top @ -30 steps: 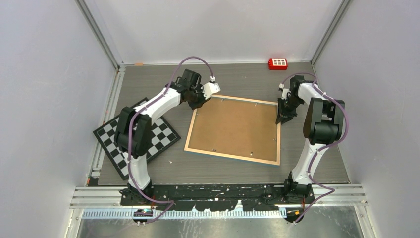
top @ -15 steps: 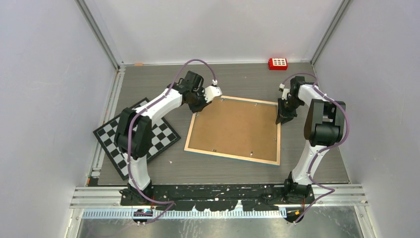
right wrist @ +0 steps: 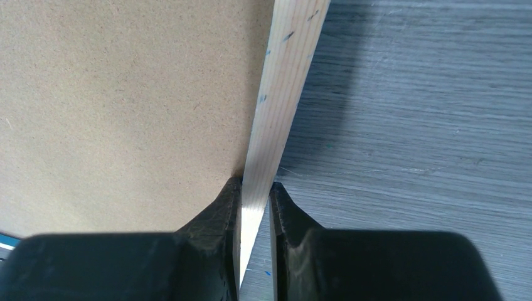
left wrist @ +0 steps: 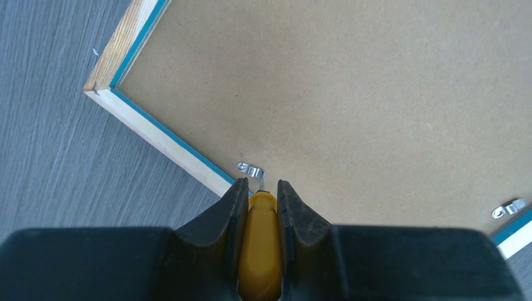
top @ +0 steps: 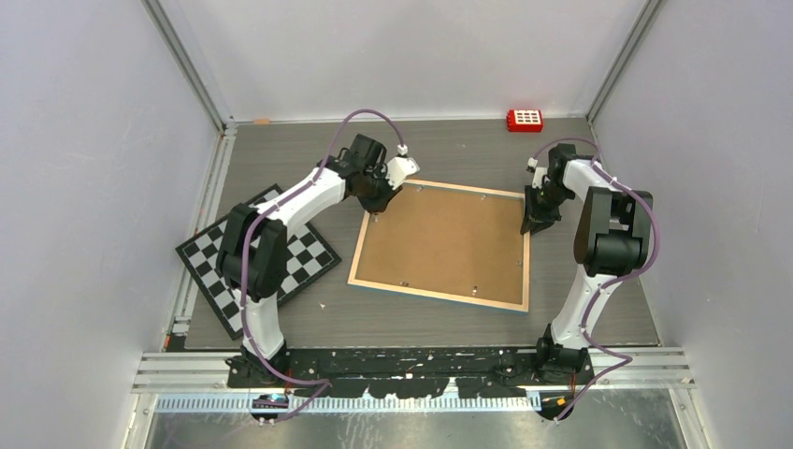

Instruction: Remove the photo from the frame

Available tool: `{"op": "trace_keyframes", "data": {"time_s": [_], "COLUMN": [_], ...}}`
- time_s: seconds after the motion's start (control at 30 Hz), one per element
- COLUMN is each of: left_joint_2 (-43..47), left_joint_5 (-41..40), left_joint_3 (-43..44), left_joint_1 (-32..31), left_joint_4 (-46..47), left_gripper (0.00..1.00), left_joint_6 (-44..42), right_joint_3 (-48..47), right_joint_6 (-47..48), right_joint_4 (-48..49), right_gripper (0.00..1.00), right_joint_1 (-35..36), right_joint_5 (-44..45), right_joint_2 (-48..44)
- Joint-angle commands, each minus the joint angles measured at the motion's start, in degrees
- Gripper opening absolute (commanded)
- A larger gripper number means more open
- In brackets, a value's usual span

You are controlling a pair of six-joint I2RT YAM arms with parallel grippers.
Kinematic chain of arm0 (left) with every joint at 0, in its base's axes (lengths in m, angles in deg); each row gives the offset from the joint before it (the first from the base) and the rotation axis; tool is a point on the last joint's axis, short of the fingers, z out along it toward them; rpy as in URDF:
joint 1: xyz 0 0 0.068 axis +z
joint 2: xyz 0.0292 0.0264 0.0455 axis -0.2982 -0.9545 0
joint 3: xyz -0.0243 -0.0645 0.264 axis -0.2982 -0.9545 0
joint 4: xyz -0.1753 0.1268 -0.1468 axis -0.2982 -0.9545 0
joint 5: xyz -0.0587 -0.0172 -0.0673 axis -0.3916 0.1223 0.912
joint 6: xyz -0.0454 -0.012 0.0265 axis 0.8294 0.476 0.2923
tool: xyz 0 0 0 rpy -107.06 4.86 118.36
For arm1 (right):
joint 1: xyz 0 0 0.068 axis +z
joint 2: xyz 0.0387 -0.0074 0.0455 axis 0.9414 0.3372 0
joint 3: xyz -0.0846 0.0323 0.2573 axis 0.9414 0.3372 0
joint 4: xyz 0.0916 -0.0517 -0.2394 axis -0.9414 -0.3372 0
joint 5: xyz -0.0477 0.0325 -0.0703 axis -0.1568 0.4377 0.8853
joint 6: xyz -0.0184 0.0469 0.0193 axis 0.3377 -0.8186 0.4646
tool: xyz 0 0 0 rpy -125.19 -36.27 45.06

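The frame (top: 444, 243) lies face down on the table, brown fibreboard back up, with a light wood edge and thin blue border. The photo is hidden under the backing. My left gripper (top: 376, 214) is shut on a yellow-handled tool (left wrist: 260, 241); its thin metal tip touches a small metal clip (left wrist: 250, 170) on the frame's left edge. A second clip (left wrist: 509, 207) shows at the right of the left wrist view. My right gripper (top: 530, 226) is shut on the frame's right wood edge (right wrist: 279, 106), one finger on the backing side, one outside.
A black-and-white chequered board (top: 257, 257) lies left of the frame, partly under the left arm. A red block (top: 525, 120) sits at the back right. Grey walls enclose the table on three sides.
The left gripper has moved a little toward the frame's left edge, bringing the tool tip to the clip. The right arm and the frame have not moved.
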Motion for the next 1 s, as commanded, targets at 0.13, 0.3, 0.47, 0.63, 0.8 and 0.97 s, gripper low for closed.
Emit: {"op": "trace_keyframes", "data": {"time_s": [0.13, 0.3, 0.47, 0.63, 0.8, 0.97], "left_joint_2": [1.9, 1.5, 3.7, 7.8, 9.1, 7.8], "left_joint_5": [4.4, 4.0, 4.2, 1.9, -4.3, -5.2], "left_joint_3": [-2.5, -2.3, -1.8, -4.3, -7.6, -8.4], "left_joint_1": [-0.8, -0.8, -0.6, 0.3, 2.0, 2.1], "left_joint_4": [8.5, 10.1, 9.2, 8.9, 11.8, 13.3], "left_gripper": [0.00, 0.00, 0.00, 0.00, 0.00, 0.00], "left_joint_6": [8.0, 9.0, 9.8, 11.6, 14.8, 16.0], "right_joint_3": [1.9, 1.6, 1.8, 2.5, 3.0, 3.1], "right_joint_6": [2.4, 2.4, 2.5, 2.5, 2.0, 1.7], "right_joint_4": [1.2, 1.0, 0.8, 0.9, 1.3, 1.2], "right_gripper": [0.00, 0.01, 0.01, 0.01, 0.01, 0.00], "right_joint_1": [1.0, 1.0, 1.0, 1.0, 1.0, 1.0], "right_joint_5": [-2.7, -2.8, -2.4, -2.4, -2.6, -2.5], "right_joint_2": [2.4, 2.5, 2.1, 1.7, 1.5, 1.4]}}
